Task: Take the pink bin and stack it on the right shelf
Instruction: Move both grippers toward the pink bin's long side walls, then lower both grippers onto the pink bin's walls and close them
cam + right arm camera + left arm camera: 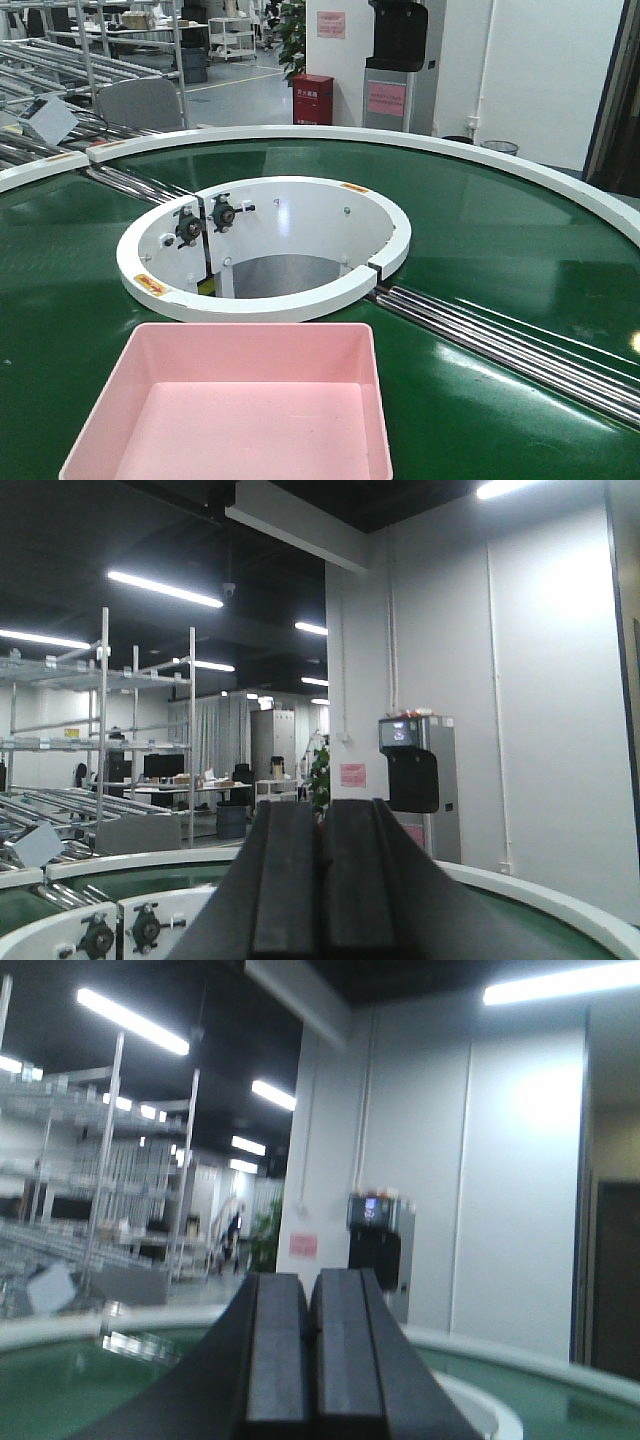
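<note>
We've got the pink bin (240,410) sitting open side up on the green belt (500,240). It's right at the bottom edge of the front view, just on the near side of the white ring (262,303) in the middle of the belt. It's squared up to the camera: the far side runs left to right and the two side walls run straight away from us. The near end is cut off by the frame, so we honestly can't say which way its long axis goes.

On the left gripper (310,1295) the jaws are clenched, with the two black fingers (275,1360) pressed flat together and only a thin seam between them. It points out level over the belt toward the pale wall (500,1160).

Same deal with the right gripper (321,820): its fingers are squeezed tight, touching only each other. It's aimed across the belt, with the ring's bearings (100,935) low on the left of its view.
</note>
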